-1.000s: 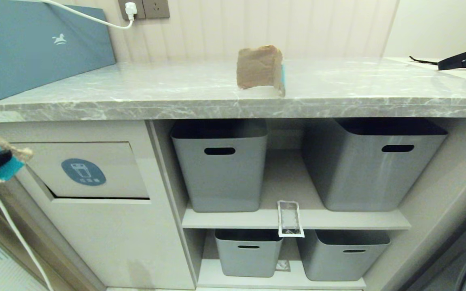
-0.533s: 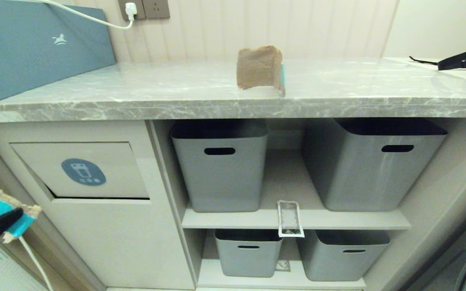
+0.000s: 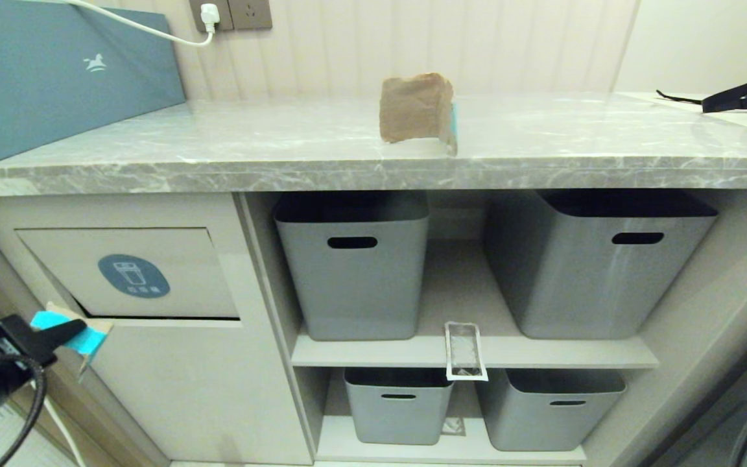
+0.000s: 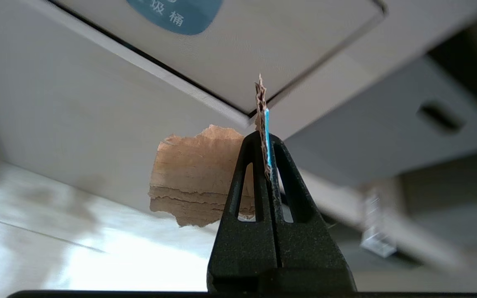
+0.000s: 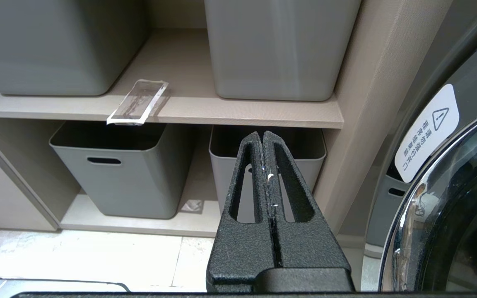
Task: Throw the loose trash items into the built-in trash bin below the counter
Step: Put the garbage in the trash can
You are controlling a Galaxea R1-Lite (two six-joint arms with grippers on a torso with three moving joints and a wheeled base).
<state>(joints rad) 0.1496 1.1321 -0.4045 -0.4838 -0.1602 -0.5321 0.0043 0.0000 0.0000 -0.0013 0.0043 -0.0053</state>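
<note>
My left gripper [image 3: 75,328] is shut on a torn brown cardboard piece with a teal face [image 3: 93,340], held at the lower left corner of the built-in trash bin's flap [image 3: 153,259]. In the left wrist view the cardboard [image 4: 193,174] sticks out past the closed gripper [image 4: 264,138], just below the flap [image 4: 271,49]. A second cardboard piece [image 3: 415,107] stands on the counter [image 3: 250,162]. A clear white-edged wrapper [image 3: 464,350] overhangs the middle shelf's edge. A small clear wrapper [image 5: 191,205] lies on the bottom shelf. My right gripper [image 5: 262,136] is parked low, shut and empty.
Several grey tubs [image 3: 354,266] fill the shelves to the right of the bin. A teal box [image 3: 56,71] and a black strap [image 3: 743,97] lie on the counter's ends. A white cable [image 3: 36,395] hangs at the left. A washing machine door [image 5: 462,186] stands at the far right.
The left gripper, still holding the cardboard, dropped from beside the flap and then swung right, up to the flap's lower left corner. The right arm has not moved.
</note>
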